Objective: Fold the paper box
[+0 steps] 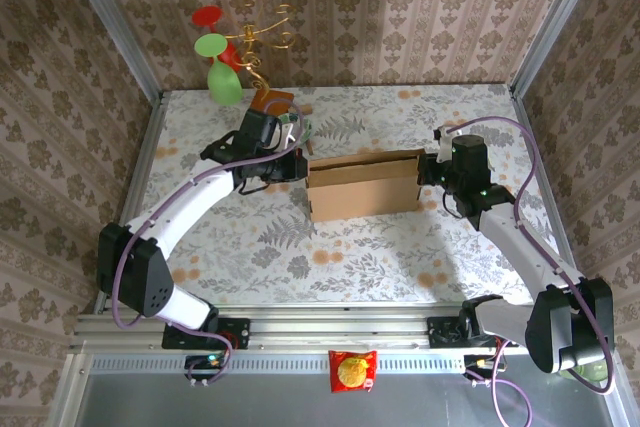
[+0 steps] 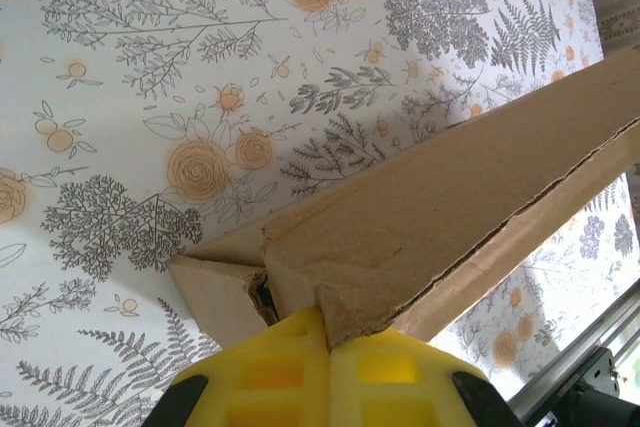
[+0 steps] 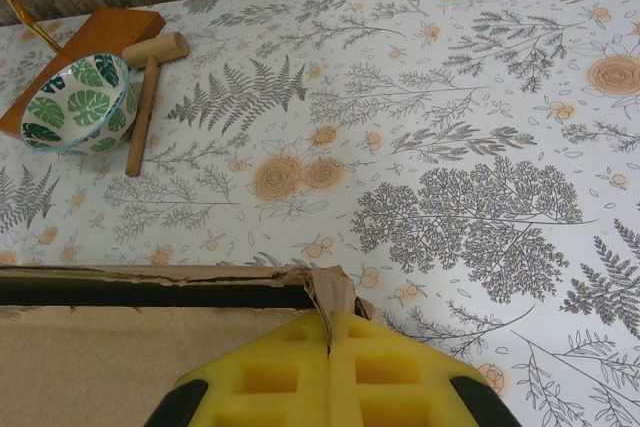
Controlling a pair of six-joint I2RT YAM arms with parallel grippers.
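Brown cardboard, just one paper box (image 1: 362, 187), sits in the middle of the table (image 1: 400, 247) in the top view. It's strung between two grippers, the left gripper (image 1: 300, 165) at its left end and the right gripper (image 1: 424, 169) at its right end. There's one gold wire stand (image 1: 262, 32) at the back. Left wrist view: yellow pads (image 2: 290, 342) pressed together, pinching the box's corner flap just above them. Right wrist view: pads closed on a torn cardboard tab, box running off lower left, with one leaf-print bowl (image 3: 75, 102) and one wooden mallet (image 3: 148, 97) beyond.
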